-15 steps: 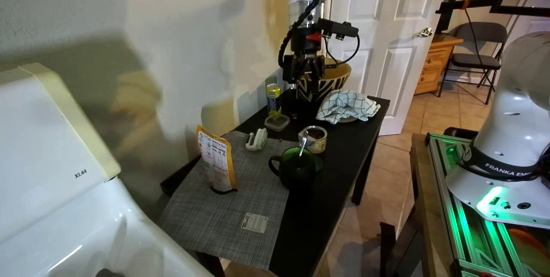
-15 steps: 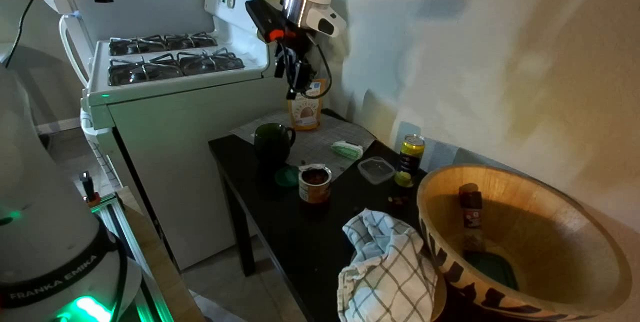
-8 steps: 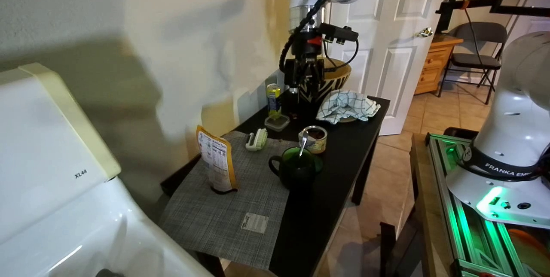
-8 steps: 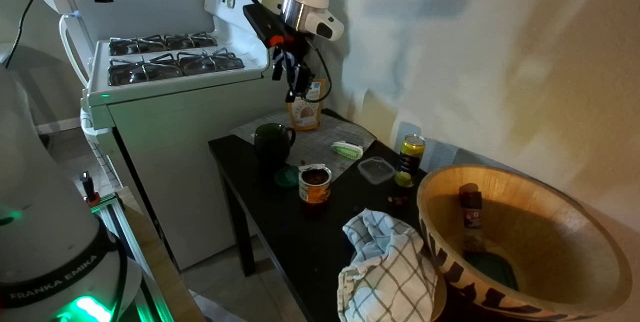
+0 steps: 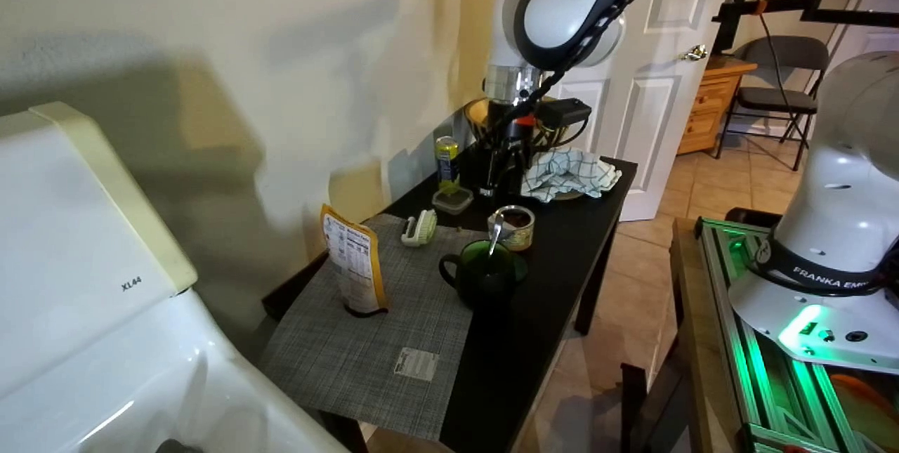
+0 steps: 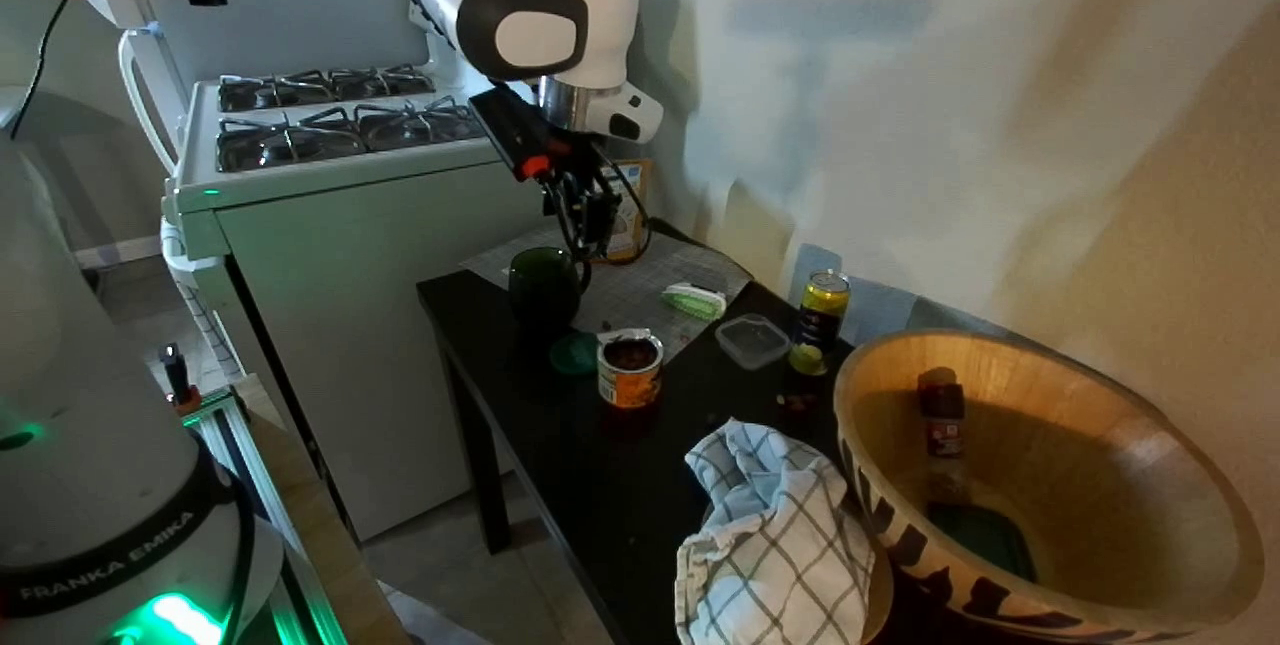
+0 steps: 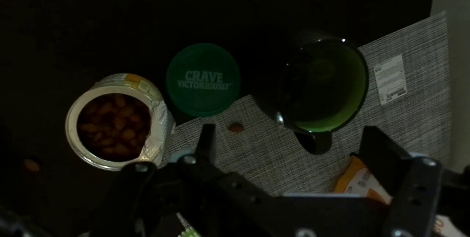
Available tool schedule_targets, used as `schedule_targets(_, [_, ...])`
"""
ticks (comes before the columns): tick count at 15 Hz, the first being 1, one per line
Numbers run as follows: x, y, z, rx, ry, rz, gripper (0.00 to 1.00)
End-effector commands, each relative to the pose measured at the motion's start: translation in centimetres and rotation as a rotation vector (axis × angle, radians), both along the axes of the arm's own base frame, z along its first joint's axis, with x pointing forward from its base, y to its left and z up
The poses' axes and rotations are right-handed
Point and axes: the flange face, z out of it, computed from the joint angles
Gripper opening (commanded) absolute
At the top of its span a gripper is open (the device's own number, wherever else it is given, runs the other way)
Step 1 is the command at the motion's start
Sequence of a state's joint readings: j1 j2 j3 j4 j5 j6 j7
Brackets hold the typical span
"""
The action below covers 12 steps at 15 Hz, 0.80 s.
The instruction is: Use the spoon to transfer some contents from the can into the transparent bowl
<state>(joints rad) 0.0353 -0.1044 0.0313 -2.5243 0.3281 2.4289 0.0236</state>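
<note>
With my claw point(image 7: 288, 137) wide and bare, I judge every step remaining: the spoon point(image 5: 496, 230) leans in the green mug point(image 5: 483, 281), almonds point(image 7: 114, 126) fill the can point(image 7: 136, 83) at the wrist view's left, and the transparent bowl point(image 6: 752, 341) looks unused.

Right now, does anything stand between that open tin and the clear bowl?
Nothing visible stands between the tin and the clear bowl in either exterior view; the brush lies off to one side, on the mat.
</note>
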Motion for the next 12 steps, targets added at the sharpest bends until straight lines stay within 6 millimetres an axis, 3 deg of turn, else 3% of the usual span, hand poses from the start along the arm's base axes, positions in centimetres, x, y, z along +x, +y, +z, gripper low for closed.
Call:
schedule_targets(1, [0.1, 0.7, -1.6, 0.058, 0.003, 0.099, 1.0])
schedule_targets(12, [0.5, 0.5, -2.4, 0.065, 0.0, 0.144, 1.0])
